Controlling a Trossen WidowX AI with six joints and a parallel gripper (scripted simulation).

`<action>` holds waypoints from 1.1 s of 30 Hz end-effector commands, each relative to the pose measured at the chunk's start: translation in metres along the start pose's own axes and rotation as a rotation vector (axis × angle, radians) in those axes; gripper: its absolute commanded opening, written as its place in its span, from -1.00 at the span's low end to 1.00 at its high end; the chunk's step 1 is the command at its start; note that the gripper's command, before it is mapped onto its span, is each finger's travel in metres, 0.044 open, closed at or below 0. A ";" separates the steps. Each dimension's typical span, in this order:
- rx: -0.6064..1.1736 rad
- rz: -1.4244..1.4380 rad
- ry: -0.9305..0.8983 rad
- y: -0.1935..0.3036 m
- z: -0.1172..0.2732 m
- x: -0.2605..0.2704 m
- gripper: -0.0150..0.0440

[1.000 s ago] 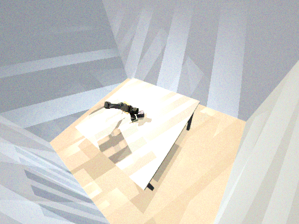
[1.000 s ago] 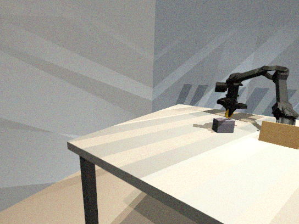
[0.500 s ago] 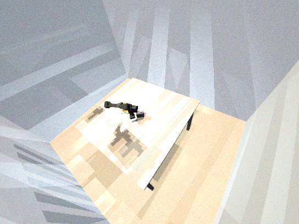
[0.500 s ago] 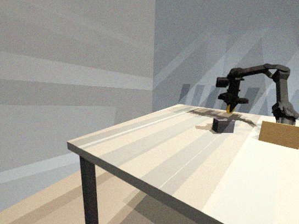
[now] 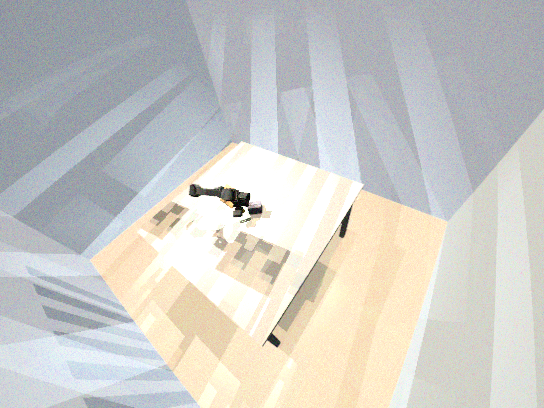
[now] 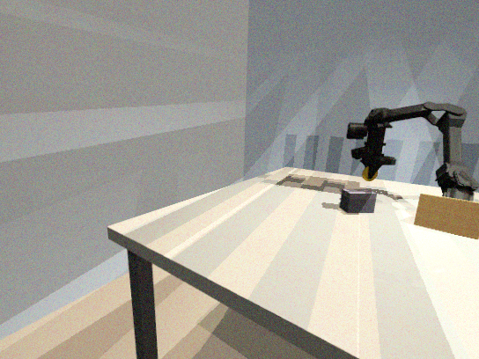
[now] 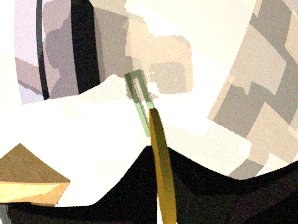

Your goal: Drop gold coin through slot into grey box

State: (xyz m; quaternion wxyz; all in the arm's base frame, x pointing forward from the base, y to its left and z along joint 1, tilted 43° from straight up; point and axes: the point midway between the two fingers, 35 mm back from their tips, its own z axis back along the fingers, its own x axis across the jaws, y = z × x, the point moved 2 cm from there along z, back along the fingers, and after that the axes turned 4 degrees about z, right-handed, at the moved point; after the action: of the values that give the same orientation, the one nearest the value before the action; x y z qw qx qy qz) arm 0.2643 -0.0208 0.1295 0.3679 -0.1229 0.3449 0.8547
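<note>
The gold coin (image 6: 365,174) (image 7: 161,170) is upright between the fingertips of my gripper (image 6: 371,176) (image 7: 154,151), which is shut on it. In the wrist view it shows as a thin gold strip, edge-on. The gripper points down and holds the coin in the air above the table. The green holder (image 7: 132,87) (image 5: 245,220) lies below, with its groove empty. The grey box (image 5: 255,207) (image 6: 358,202) (image 7: 57,65) stands to one side, at the upper left in the wrist view. Its slot (image 7: 41,50) is a dark line across the lid. The coin is not over the box.
A brown wooden block (image 6: 446,216) (image 7: 30,167) stands near the arm's base in the exterior view and shows at the lower left in the wrist view. The pale table (image 5: 300,200) (image 6: 273,246) carries patchy shadows. Its long edge is in the foreground of the exterior view.
</note>
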 end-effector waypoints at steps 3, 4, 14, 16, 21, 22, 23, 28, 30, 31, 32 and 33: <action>-0.008 -0.015 -0.001 -0.007 0.002 0.003 -0.49; -0.009 -0.014 -0.002 -0.010 0.002 0.004 -0.49; -0.013 -0.013 -0.004 -0.032 0.003 0.018 -0.49; -0.014 -0.013 -0.005 -0.036 0.003 0.021 -0.49; -0.014 -0.013 -0.005 -0.046 0.004 0.029 -0.49; -0.014 -0.013 -0.006 -0.049 0.004 0.031 -0.49; -0.015 -0.012 -0.006 -0.051 0.004 0.032 -0.49; -0.015 -0.013 -0.006 -0.061 0.004 0.041 -0.49; -0.015 -0.013 -0.005 -0.064 0.004 0.044 -0.49; -0.015 -0.013 -0.005 -0.066 0.004 0.046 -0.49; -0.015 -0.013 -0.005 -0.068 0.004 0.048 -0.49; -0.016 -0.013 -0.005 -0.070 0.004 0.050 -0.49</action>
State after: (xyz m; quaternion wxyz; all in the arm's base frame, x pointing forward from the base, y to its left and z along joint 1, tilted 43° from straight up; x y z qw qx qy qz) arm 0.2769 0.0341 0.0809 0.3709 -0.1238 0.3407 0.8550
